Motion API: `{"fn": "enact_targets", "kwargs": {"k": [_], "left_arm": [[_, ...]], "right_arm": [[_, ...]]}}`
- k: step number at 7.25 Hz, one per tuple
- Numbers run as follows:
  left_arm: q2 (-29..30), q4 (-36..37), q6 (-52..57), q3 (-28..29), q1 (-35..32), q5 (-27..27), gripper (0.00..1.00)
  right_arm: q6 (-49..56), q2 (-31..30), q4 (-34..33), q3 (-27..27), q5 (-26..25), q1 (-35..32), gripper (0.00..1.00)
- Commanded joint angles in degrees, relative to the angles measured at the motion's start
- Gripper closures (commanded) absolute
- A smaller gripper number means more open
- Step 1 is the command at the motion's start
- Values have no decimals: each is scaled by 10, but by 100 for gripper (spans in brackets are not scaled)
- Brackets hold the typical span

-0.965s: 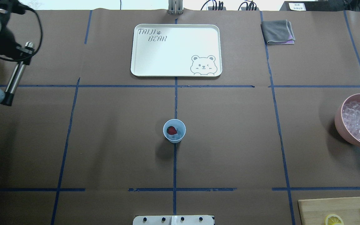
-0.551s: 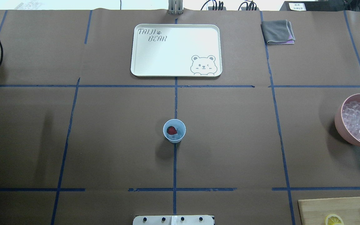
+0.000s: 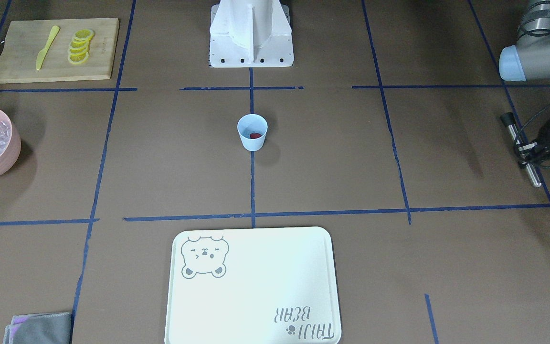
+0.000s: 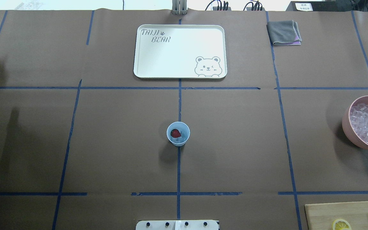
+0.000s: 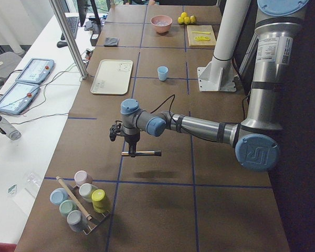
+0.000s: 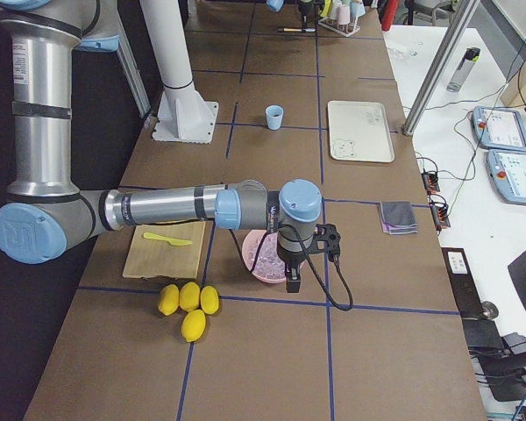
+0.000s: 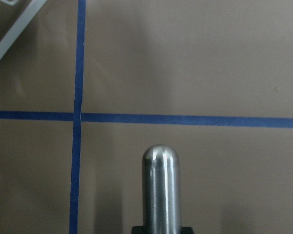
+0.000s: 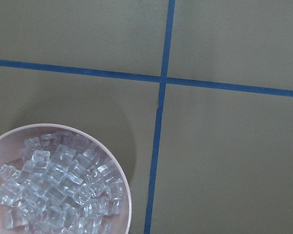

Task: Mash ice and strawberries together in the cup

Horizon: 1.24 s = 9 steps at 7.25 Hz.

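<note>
The pale blue cup [image 4: 178,134] stands at the table's centre, on a blue tape line. Inside it lie a red strawberry [image 4: 175,133] and a little ice [image 4: 177,139]. More ice [image 8: 58,190] fills the pink bowl [image 4: 345,123] at the right end. My left gripper [image 3: 525,154] hovers far off at the table's left end, shut on a metal rod [image 7: 160,190] with a rounded tip, held level. My right gripper [image 6: 292,279] hangs just beside the pink bowl; I cannot tell whether it is open or shut.
A white bear tray [image 4: 180,74] lies beyond the cup, with a folded grey cloth [image 4: 283,32] to its right. A cutting board [image 3: 55,71] carries lemon slices [image 3: 79,47] and a yellow knife. Whole lemons [image 6: 188,303] and a rack of cups [image 5: 79,202] sit at opposite ends.
My left arm has swung left with the metal rod and has almost left the overhead view. The cup and its contents have not moved.
</note>
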<state>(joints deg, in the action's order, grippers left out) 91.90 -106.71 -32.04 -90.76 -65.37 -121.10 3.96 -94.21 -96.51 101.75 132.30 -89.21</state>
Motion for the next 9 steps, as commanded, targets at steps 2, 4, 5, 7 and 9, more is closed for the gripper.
{"fn": "enact_targets", "kwargs": {"k": [2,4,5,7,9], "left_arm": [[-23,-68,11,36,3,-12,94],[-29,-84,13,44,8,-12,88],[-28,-85,13,45,18,-12,80],[-27,-86,12,45,37,-12,57],[-28,-93,13,45,38,-12,0]], "right_arm": [[0,0,0,0,0,0,1],[0,0,0,0,-4,-1,0],[0,-1,0,-1,-5,-1,0],[1,-2,0,-1,-5,-1,0],[0,-2,0,-1,-5,0,0]]}}
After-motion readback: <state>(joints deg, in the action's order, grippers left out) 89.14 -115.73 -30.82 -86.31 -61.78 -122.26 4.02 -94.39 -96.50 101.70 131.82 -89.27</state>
